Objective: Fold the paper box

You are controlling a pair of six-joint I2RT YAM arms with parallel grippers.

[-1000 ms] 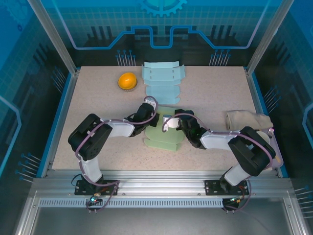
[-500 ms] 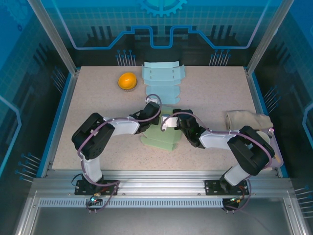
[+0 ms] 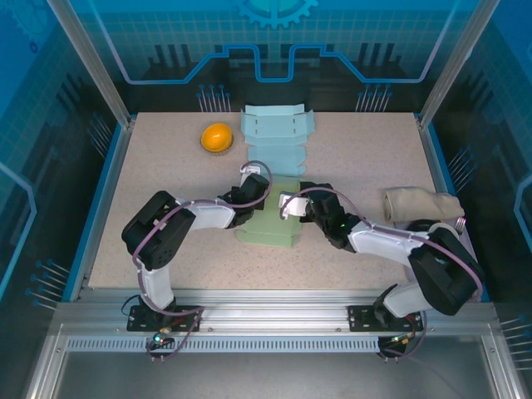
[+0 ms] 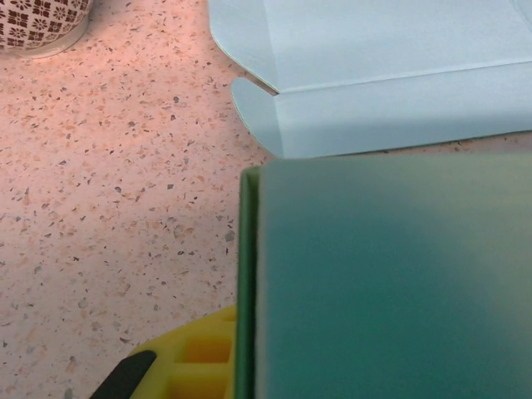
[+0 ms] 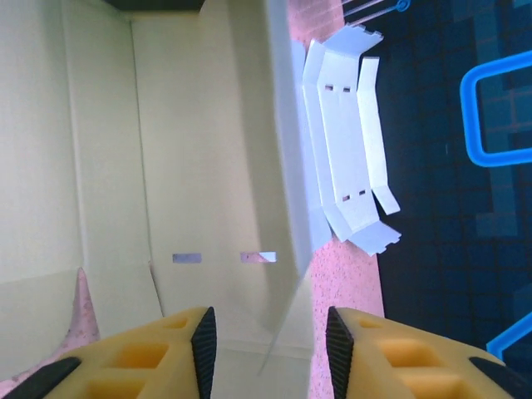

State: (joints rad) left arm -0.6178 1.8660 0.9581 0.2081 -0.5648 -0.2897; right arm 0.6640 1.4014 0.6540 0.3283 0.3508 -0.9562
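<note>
While it lies creased, matte pale-green paper box (image 3: pixel 270 229), speckled tabletop (image 3: pixel 357 158).

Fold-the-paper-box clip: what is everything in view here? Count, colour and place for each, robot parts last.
green paper box: one, pale green, partly folded, table centre between the grippers
flat box blank: one, light blue, unfolded, far centre of the table
round object: one, orange, just left of the blank
cloth: one, beige, bunched at the right side
table: one, speckled beige
left gripper: one, yellow fingers, shut on a panel at the box's left edge
right gripper: one, yellow fingers, open, a raised panel's edge between the jaws
</note>
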